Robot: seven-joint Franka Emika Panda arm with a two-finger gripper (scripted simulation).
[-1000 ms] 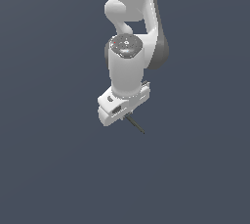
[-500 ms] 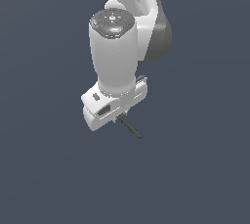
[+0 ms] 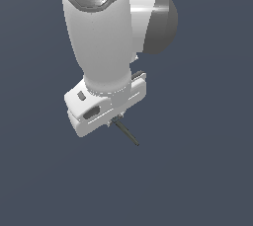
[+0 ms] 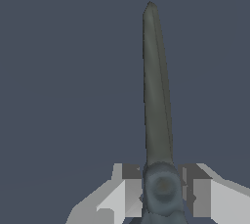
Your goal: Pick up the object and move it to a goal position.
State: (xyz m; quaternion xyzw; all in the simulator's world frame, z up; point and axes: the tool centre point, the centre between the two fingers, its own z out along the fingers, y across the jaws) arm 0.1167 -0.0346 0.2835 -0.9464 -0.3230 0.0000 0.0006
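The object is a thin, straight, dark grey stick [image 3: 127, 133]. In the exterior view it sticks out below the white hand, pointing down toward that view's right. In the wrist view the stick [image 4: 156, 91] runs long and tapered away from the camera, its near end clamped between the two fingers. My gripper [image 4: 162, 196] is shut on the stick's near end, with a grey pad [image 4: 131, 189] pressed against each side. In the exterior view the gripper [image 3: 117, 120] is mostly hidden under the hand, and the arm fills the upper part of the picture. No orange-brown end shows.
A plain dark blue-grey ground [image 3: 207, 180] lies all around. No other object or edge shows in either view.
The arm and hand have come much closer to the exterior camera and look larger, carrying the stick with them. The grip on the stick has not changed.
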